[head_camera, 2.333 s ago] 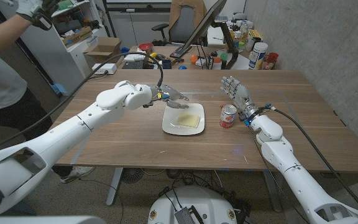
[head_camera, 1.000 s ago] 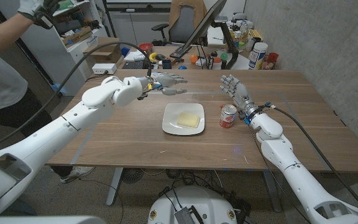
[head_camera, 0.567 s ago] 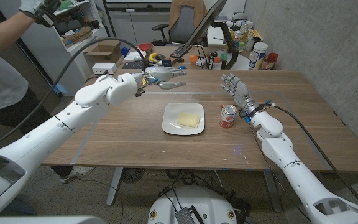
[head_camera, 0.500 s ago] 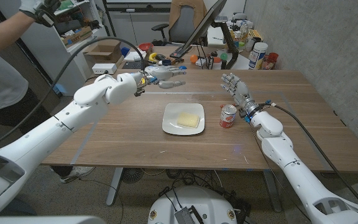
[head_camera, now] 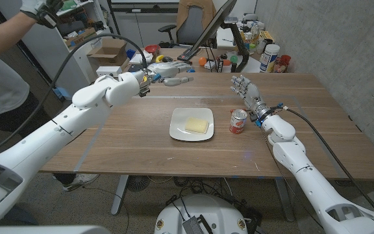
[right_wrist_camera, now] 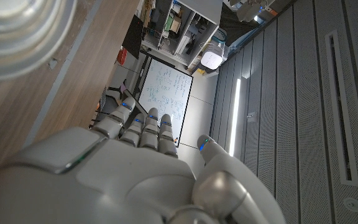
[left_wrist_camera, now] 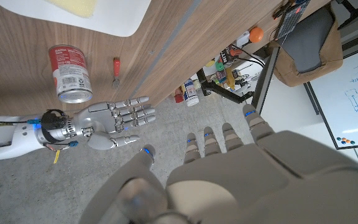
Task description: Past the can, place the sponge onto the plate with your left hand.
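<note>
Bench (head_camera: 141,140) carries just the task set, grouped mid-surface so both arms can reach it. Left arm (head_camera: 57,123) is stretched far across toward the bench's far edge, up off the wood, so the middle of the bench is unobstructed. Plate (head_camera: 191,123) sits centre, with the sponge (head_camera: 197,123) lying flat on it, inside the rim, nothing touching it (judging from that, the placement itself looks done). Left hand (head_camera: 167,73) hovers near the far edge, well apart from the plate, fingers extended and spread, holding nothing; the left wrist view agrees, fingers straight out with no object between them. Right hand (head_camera: 246,91) stands just beyond the can (head_camera: 239,120), palm upright, fingers apart and reaching up, empty; it reads as parked, staying off the left hand's route. In the left wrist view it shows spread next to the can too. Can stands upright just beside the plate's right edge, apart from it, marking the line the sponge had to cross.
</note>
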